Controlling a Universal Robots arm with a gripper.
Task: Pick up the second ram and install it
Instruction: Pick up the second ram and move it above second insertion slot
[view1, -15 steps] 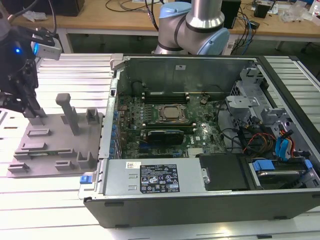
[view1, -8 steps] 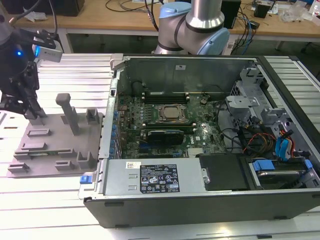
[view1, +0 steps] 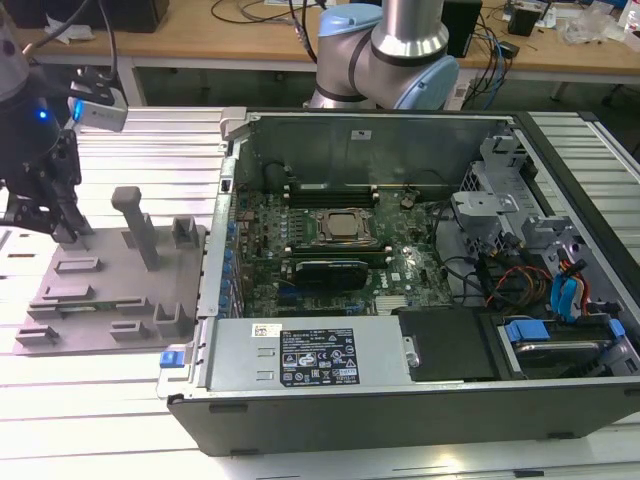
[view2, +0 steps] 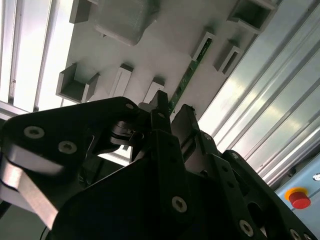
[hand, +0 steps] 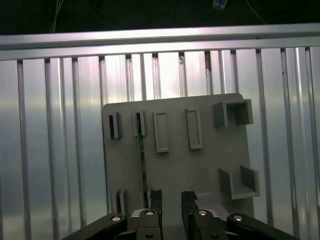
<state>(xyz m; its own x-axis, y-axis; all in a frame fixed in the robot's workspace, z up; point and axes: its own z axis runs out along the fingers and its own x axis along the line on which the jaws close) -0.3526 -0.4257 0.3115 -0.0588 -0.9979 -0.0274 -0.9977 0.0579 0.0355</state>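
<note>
Metal computer case is lying open on the exterior view's right. Beside it, the grey tray is carrying the second ram — a thin green stick standing on edge between two holders. The gripper is hovering over the tray, fingers apart, with the stick just beside their gap. I judge this to be the pickup step — grasping calls for centring the jaws astride the stick.

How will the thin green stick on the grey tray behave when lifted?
Probably stiff and light: the green stick is a thin flat board. Standing on edge in the tray, it may tip if nudged sideways.
</note>
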